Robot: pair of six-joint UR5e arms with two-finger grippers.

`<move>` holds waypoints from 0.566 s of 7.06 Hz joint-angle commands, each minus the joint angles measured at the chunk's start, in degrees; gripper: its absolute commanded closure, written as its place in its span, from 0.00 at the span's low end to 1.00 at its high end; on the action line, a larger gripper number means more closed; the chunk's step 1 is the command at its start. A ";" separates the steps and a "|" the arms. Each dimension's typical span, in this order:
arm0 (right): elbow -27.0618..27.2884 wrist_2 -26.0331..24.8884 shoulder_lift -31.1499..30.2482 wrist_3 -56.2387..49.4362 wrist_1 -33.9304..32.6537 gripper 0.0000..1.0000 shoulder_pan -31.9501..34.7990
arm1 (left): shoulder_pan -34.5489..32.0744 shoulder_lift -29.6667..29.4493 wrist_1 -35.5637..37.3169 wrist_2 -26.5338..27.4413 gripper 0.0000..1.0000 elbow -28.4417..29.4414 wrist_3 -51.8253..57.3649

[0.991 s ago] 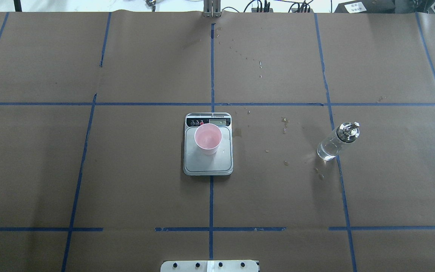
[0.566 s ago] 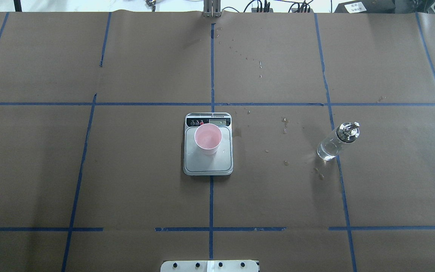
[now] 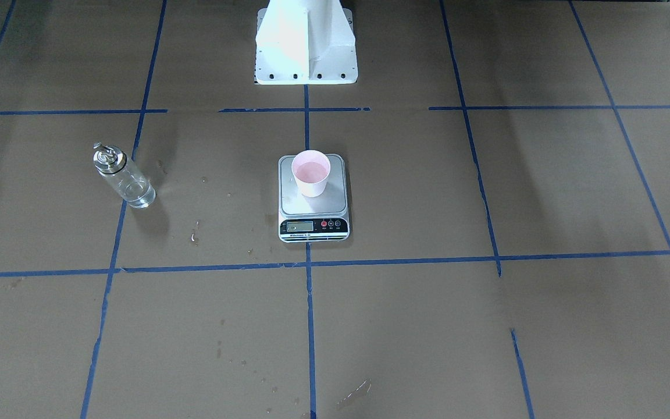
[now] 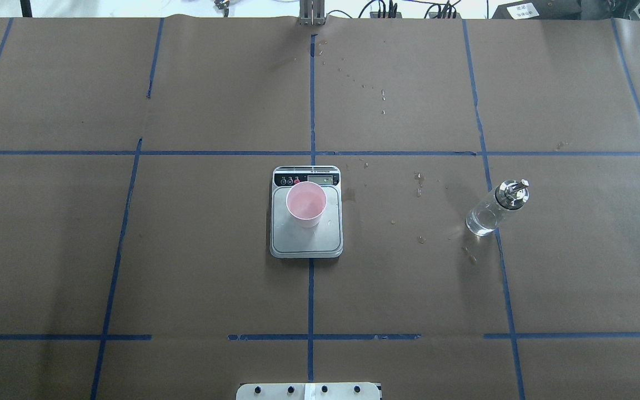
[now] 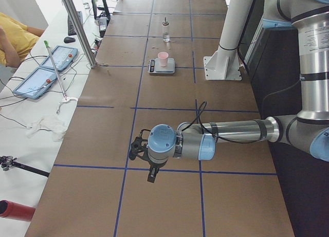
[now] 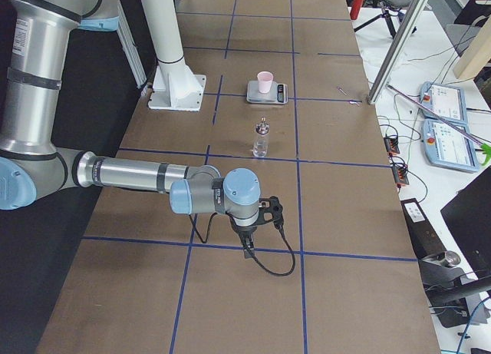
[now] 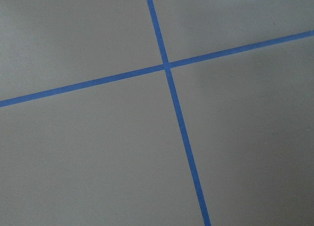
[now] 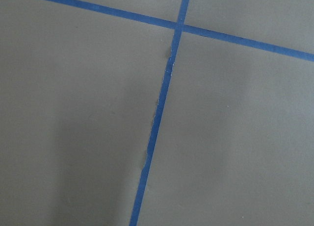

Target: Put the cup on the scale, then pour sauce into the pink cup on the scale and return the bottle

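The pink cup [image 4: 306, 203] stands upright on the steel platform of the scale [image 4: 306, 243] at the table's middle; it also shows in the front view [image 3: 310, 171]. The clear glass bottle [image 4: 495, 210] with its silver spout cap stands upright on the paper, well to the scale's right, with clear sauce in it [image 3: 131, 189]. No gripper is near either. My left gripper [image 5: 135, 148] hovers over the table's far left end and my right gripper [image 6: 270, 210] over the far right end. I cannot tell whether they are open or shut. Both wrist views show only brown paper and blue tape.
Small wet spots [image 4: 420, 239] dot the paper between scale and bottle. The robot's white base [image 3: 306, 43] stands on my side of the scale. A slanted metal pole [image 5: 77, 23] and tablets [image 5: 49, 67] stand along the operators' side.
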 commanded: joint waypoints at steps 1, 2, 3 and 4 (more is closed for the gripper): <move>-0.12 0.00 -0.09 0.15 0.09 0.00 0.00 | 0.00 0.07 -0.01 0.12 0.00 -0.03 -0.01; -0.64 0.00 -0.09 -0.02 0.18 0.00 0.00 | 0.00 0.07 0.08 0.12 0.00 0.06 -0.01; -0.65 0.00 -0.09 -0.02 0.09 0.00 0.00 | 0.00 0.07 0.08 0.12 0.00 0.06 -0.01; -0.65 0.00 -0.09 -0.02 0.18 0.00 0.00 | 0.00 0.59 0.08 0.12 0.00 0.06 -0.01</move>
